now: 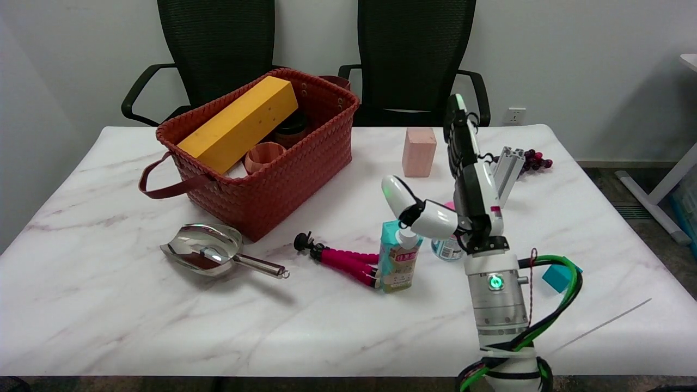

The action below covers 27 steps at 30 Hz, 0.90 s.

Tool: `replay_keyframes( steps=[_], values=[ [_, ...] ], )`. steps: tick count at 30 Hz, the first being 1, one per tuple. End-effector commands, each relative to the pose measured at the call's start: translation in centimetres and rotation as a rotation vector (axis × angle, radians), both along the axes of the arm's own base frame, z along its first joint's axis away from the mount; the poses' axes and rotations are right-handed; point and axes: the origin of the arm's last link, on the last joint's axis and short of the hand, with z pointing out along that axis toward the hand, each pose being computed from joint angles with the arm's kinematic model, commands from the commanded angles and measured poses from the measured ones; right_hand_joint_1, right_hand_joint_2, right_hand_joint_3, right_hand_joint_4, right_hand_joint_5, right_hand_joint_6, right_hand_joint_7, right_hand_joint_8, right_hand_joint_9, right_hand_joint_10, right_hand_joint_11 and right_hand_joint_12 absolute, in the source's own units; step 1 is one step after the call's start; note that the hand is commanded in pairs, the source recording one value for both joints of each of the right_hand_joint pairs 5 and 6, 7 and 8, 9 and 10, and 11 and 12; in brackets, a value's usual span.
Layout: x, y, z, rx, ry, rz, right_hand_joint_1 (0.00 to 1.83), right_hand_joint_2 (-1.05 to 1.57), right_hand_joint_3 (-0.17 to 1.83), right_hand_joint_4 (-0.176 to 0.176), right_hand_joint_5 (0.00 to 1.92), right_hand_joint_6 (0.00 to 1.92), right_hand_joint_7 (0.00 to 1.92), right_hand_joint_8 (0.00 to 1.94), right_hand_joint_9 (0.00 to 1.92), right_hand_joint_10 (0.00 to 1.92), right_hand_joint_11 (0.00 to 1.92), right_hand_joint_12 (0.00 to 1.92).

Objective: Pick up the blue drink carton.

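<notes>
My right hand (463,185) is up in the air with its fingers spread wide, holding nothing. The blue drink carton (398,264) stands on the table (109,305) at its 8 o'clock, touching the pink tripod (340,260).

Even, bright overhead light fell across the white marble-patterned desk (109,305), casting soft short shadows. Glare flashed on the shiny steel scoop (209,253) at lower left. Focus stayed sharp throughout.
</notes>
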Motion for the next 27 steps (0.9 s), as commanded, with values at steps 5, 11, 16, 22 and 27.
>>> replay_keyframes(
  steps=[5, 11, 16, 22, 27],
  values=[
    [-3.8, 1.8, -3.1, 0.041, -0.062, -0.144, 1.05, 0.55, 0.73, 0.000, 0.00, 0.00, 0.00, 0.00, 0.00, 0.00, 0.00, 0.00],
    [-5.1, 2.1, -3.1, 0.021, -0.081, -0.199, 1.07, 0.57, 0.68, 0.000, 0.00, 0.00, 0.00, 0.00, 0.00, 0.00, 0.00, 0.00],
    [-5.0, 2.1, -3.0, -0.031, -0.032, -0.237, 1.10, 0.59, 0.66, 0.000, 0.00, 0.00, 0.00, 0.00, 0.00, 0.00, 0.00, 0.00],
    [-5.4, 1.9, -2.6, -0.059, -0.032, -0.265, 1.12, 0.56, 0.67, 0.000, 0.00, 0.00, 0.00, 0.00, 0.00, 0.00, 0.00, 0.00],
    [-5.7, 1.8, -2.5, -0.061, -0.046, -0.284, 1.13, 0.54, 0.71, 0.000, 0.00, 0.00, 0.00, 0.00, 0.00, 0.00, 0.00, 0.00]
  ],
)
